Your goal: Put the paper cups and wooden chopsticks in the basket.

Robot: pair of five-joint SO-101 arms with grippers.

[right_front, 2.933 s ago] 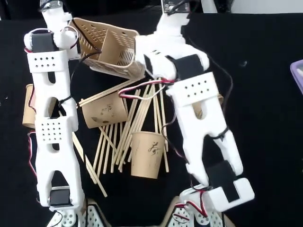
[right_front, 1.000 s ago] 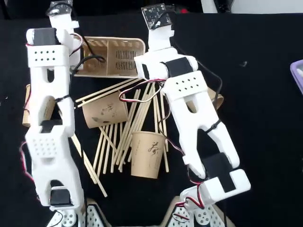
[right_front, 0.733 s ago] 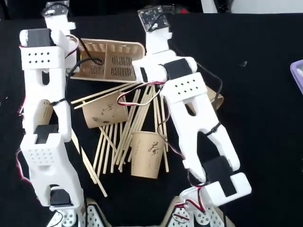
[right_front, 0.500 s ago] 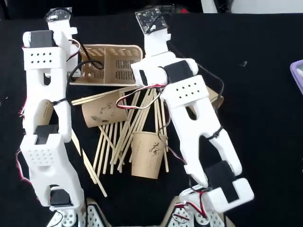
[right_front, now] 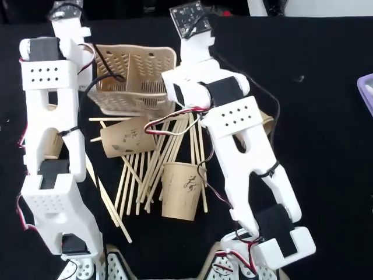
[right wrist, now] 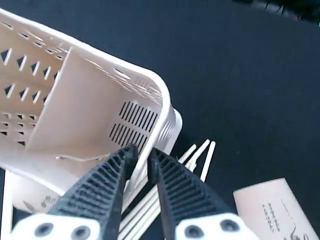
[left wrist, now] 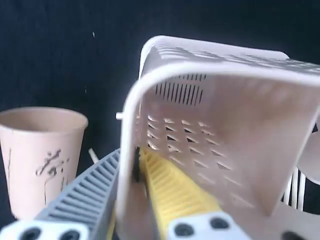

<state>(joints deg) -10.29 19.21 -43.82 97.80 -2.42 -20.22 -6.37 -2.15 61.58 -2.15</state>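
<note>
The beige slotted basket (right_front: pixel 135 77) is tipped at the back of the table, its opening facing up and forward. My left gripper (left wrist: pixel 134 161) is shut on the basket (left wrist: pixel 215 125), pinching a side wall between the grey and yellow fingers; in the high view my left gripper (right_front: pixel 87 63) is at the basket's left end. My right gripper (right wrist: pixel 141 150) is closed narrowly against the basket (right wrist: pixel 90 110) at its right near corner (right_front: pixel 173 92). Wooden chopsticks (right_front: pixel 156 163) lie fanned in front of it. One paper cup (right_front: pixel 125 137) lies on them and another paper cup (right_front: pixel 182 190) lies nearer.
A further paper cup (right_front: pixel 53 143) sits partly behind the left arm, and one more cup (right_front: pixel 263 122) behind the right arm. A purple object (right_front: pixel 367 90) is at the right edge. The black table to the right is open.
The basket has turned from sitting upright to tipped with its opening up and forward. The left arm has shifted slightly left and nearer, and the right gripper stayed at the basket's right end.
</note>
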